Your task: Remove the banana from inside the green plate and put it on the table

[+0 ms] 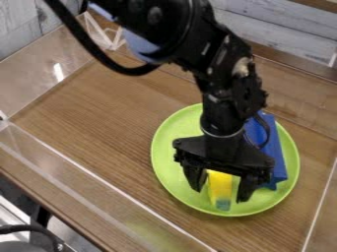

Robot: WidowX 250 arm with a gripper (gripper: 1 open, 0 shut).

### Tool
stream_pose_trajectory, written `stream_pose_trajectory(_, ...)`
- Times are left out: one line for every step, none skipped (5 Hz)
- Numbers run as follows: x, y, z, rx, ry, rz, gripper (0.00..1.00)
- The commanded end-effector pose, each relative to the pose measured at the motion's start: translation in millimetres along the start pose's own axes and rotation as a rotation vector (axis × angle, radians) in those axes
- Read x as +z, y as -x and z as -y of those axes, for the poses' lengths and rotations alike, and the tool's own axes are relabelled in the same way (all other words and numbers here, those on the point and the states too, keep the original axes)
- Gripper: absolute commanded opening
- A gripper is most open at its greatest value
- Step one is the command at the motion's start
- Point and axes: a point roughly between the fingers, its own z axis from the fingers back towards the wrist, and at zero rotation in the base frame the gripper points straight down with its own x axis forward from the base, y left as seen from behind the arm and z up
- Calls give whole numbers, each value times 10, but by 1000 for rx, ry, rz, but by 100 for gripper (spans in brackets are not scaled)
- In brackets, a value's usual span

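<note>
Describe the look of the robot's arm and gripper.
The arm is black and bulky, built of rounded jointed segments with a glossy finish. Black cables loop off its upper part at the top left, and a patch of blue shows behind the upper links. The gripper is black too, with two short, thick fingers spreading from a wide base. No markings are legible.

A black robot arm (198, 49) reaches from the upper left down over the green plate (174, 138), which lies on the right, near part of the wood-grain bench (93, 108). The hand (222, 182) points straight down with its jaws close in, one on each side of the banana (219, 186); contact cannot be judged. The yellow banana lies inside the plate, toward its near edge. A blue ridged block (274, 156) lies in the plate's right half, just beside the hand. Clear acrylic walls (53, 162) border the bench.
</note>
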Motion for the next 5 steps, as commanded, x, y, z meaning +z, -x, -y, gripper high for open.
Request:
stream_pose_trajectory(27,-41,39,-13,3,22,100)
stream_pose_trajectory(18,-54,44,-13,-1,22,100)
stream_pose_trajectory(15,-69,50,-12,-5,23,100)
stream_pose_trajectory(17,-84,57,-13,-9,23,100)
stream_pose_trajectory(16,-100,64,-13,-13,23,100)
